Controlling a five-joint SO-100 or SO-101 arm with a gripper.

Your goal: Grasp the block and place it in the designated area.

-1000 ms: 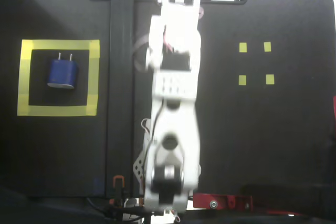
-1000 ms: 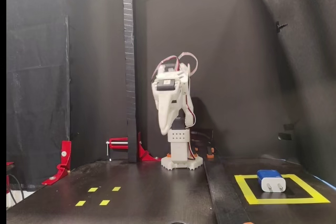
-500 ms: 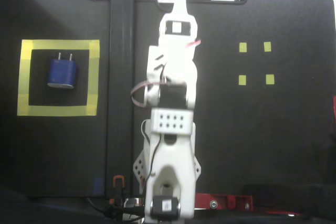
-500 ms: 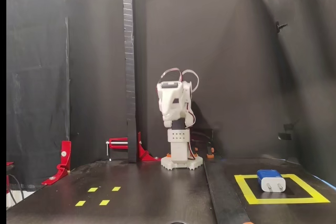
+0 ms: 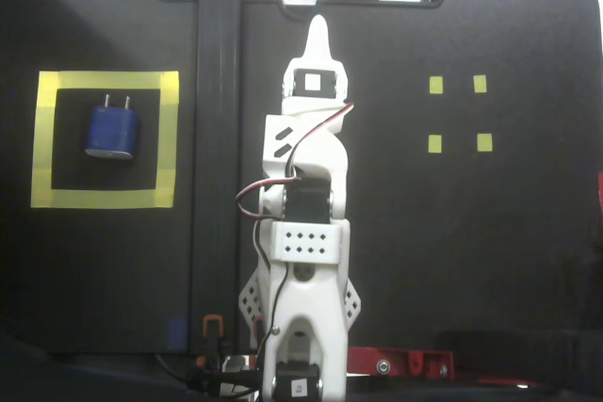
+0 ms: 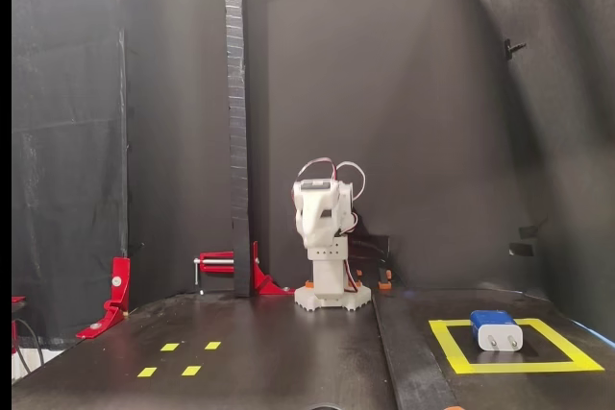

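The block (image 5: 113, 130) was seen lying flat inside the designated area (image 5: 169, 138), on its black centre, with the prongs pointing toward the top edge of the overhead-looking fixed view; in the side-on fixed view the block (image 6: 496, 330) lay within the yellow outline (image 6: 452, 349). The white arm (image 5: 306, 233) was folded over its base, well apart from the block. The gripper (image 5: 319, 29) appeared pressed together, though blur left this uncertain.
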